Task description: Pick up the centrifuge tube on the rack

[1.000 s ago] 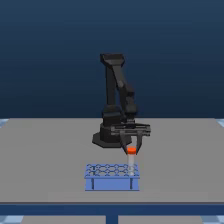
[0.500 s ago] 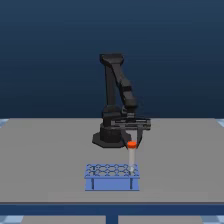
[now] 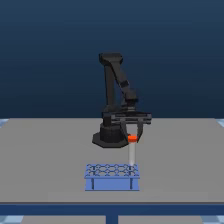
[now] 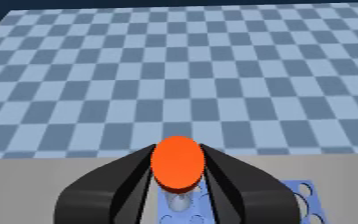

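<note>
Above table [image 3: 50,150], jaws grip centrifuge tube [image 3: 132,150].

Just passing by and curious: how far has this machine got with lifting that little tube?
Done: the black claw is shut on the slender whitish tube with the orange-red cap. In hand: lifting it; its lower end looks level with the top of the low blue rack. Left: raising it fully clear.

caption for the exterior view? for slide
Gripper holds the orange-capped centrifuge tube upright, its lower end at the top of the blue rack on the grey table.
</note>
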